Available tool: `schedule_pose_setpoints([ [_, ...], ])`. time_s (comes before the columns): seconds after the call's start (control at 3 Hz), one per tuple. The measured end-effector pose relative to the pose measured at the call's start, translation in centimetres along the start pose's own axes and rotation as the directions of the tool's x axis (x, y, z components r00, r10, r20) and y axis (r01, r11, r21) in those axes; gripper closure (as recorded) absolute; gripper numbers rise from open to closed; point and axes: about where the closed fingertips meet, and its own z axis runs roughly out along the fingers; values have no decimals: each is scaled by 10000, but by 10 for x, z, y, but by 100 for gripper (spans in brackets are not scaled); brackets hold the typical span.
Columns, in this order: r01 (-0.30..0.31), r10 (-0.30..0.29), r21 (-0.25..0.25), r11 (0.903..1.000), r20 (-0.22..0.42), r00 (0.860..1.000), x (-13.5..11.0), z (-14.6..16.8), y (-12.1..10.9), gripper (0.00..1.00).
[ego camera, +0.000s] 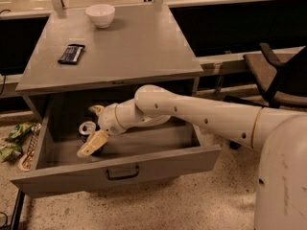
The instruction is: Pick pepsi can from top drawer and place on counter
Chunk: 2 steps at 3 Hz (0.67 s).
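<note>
The top drawer (172, 161) is pulled out, with a dark bar handle on its front panel. The pepsi can (87, 129) stands upright in the drawer's left part, its silver top showing and its dark body mostly hidden. My gripper (94, 127) is down inside the drawer, open, with one finger (92, 144) in front of the can and the other behind it, so the can sits between them. The grey counter (134, 47) lies above the drawer.
A white bowl (100, 15) stands at the counter's back. A flat black packet (71, 53) lies at its left. Green snack bags (13, 139) lie on the floor left of the drawer. A dark office chair (280, 78) stands at the right.
</note>
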Motion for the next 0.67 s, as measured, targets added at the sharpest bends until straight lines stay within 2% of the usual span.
schedule_pose_setpoints([
  [0.33,-146,148,165,9998,-108,9998,12,3,3,12],
  [0.67,-206,210,330,9992,-97,9997,18,3,6,35],
])
